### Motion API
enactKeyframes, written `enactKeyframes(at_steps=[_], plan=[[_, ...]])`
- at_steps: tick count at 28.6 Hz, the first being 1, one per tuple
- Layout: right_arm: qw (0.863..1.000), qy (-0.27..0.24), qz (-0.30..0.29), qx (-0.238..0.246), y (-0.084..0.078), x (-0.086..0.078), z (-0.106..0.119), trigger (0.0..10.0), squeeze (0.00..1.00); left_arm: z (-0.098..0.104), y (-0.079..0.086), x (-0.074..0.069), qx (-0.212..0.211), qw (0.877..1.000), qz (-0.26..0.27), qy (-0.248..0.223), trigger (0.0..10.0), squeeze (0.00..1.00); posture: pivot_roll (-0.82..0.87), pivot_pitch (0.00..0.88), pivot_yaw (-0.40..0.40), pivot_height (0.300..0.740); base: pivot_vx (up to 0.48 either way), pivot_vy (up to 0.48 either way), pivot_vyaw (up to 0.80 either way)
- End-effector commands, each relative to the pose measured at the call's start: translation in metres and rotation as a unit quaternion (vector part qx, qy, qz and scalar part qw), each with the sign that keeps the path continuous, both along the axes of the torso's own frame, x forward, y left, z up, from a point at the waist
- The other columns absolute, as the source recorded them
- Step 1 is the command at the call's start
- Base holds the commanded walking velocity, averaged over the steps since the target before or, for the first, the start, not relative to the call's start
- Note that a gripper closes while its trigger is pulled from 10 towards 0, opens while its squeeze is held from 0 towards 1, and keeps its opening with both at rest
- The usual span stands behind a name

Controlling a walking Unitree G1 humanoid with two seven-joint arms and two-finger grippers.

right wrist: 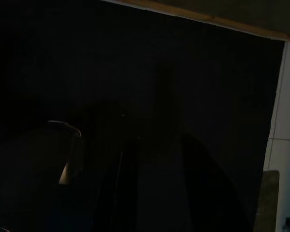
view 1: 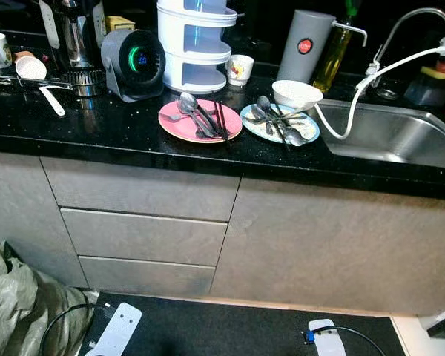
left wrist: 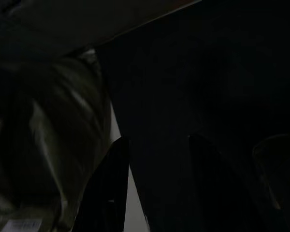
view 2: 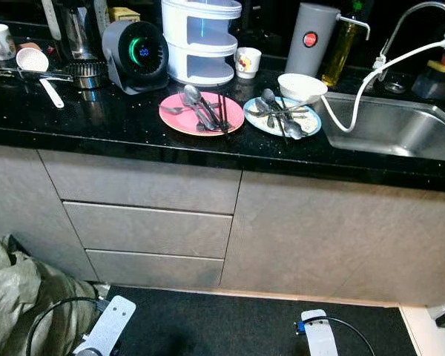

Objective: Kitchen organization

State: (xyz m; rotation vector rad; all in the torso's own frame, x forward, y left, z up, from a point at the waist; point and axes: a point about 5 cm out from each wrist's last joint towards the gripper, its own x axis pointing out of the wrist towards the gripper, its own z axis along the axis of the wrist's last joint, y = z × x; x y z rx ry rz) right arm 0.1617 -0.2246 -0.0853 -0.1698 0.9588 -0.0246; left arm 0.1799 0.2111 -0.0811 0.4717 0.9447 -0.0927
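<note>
While both arms are hanging idle, left gripper [left wrist: 154, 188] fingers apart and empty, right gripper [right wrist: 157, 188] state unreadable, the robot is facing the pink plate [view 1: 200, 121] of cutlery beside the sink [view 1: 389, 133], apparently approaching; reaching comes next.

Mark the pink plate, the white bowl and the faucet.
pink plate [view 1: 175, 122]: left eye view, bare left rim.
white bowl [view 1: 297, 93]: left eye view, outer wall.
faucet [view 1: 414, 18]: left eye view, curved spout.
</note>
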Motion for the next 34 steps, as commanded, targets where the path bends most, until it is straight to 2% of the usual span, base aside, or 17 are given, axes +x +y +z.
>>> enactKeyframes(at_steps=[1,12,34], plan=[[1.000,0.002,-0.008,-0.007,-0.0064,-0.0017,0.0006,10.0,0.00,0.0006,-0.0076,0.0039,-0.007,1.000,-0.015,-0.004,10.0,0.00,0.01,0.000,-0.082,0.740,0.386,0.000,0.00],[1.000,0.002,-0.009,-0.008,-0.0072,-0.0018,0.0008,10.0,0.00,0.0003,-0.0075,0.0034,-0.007,1.000,-0.010,-0.004,10.0,0.00,0.01,0.000,-0.084,0.740,0.359,0.000,0.00],[1.000,0.002,-0.011,-0.008,-0.0073,-0.0021,0.0007,10.0,0.00,0.0000,-0.0117,0.0040,-0.011,1.000,-0.022,-0.004,10.0,0.00,0.01,0.000,-0.085,0.740,0.000,-0.015,0.00]])
